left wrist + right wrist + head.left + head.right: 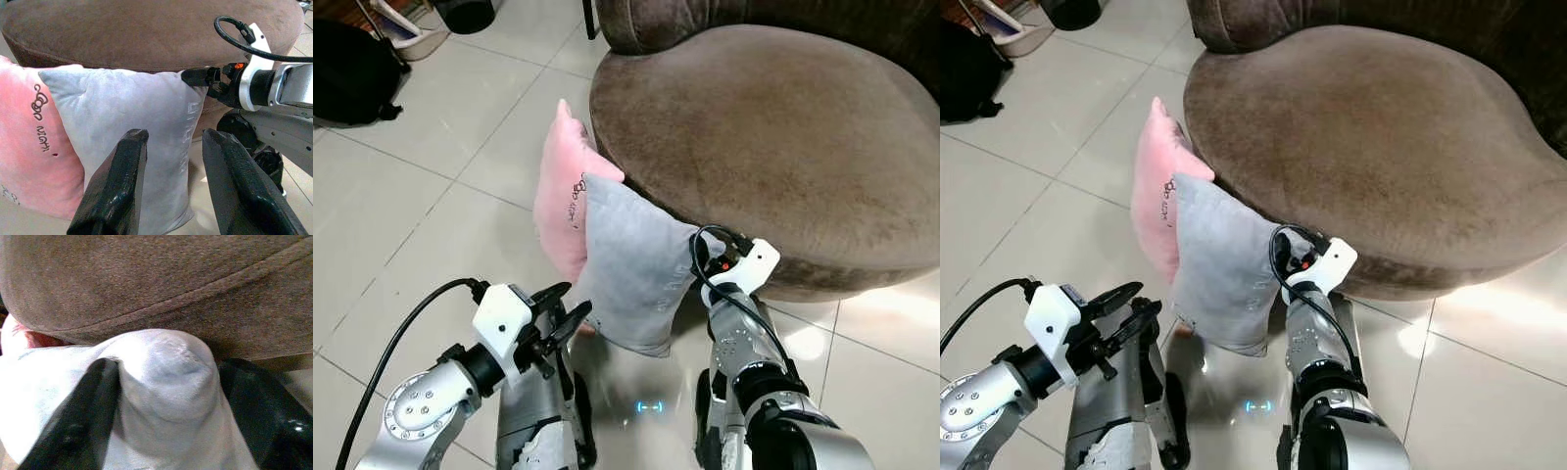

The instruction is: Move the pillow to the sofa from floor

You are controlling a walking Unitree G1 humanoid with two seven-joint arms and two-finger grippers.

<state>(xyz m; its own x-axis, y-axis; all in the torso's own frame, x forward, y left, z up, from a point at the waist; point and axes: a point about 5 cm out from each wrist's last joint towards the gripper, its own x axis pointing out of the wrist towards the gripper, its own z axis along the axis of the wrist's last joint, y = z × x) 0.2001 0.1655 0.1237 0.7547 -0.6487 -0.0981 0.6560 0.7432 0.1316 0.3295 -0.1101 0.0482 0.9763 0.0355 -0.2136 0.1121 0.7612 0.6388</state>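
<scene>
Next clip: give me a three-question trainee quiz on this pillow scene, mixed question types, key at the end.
1. True or false: the right gripper has a corner of the grey pillow between its jaws.
2. What stands directly behind the grey pillow, also leaning on the brown sofa?
A. a pink pillow
B. a black bag
C. a basket
3. Fill in: the left gripper faces the grey pillow with its jaws ____.

Key: 1 true; 2 A, the pink pillow; 3 open, not touching the pillow.
</scene>
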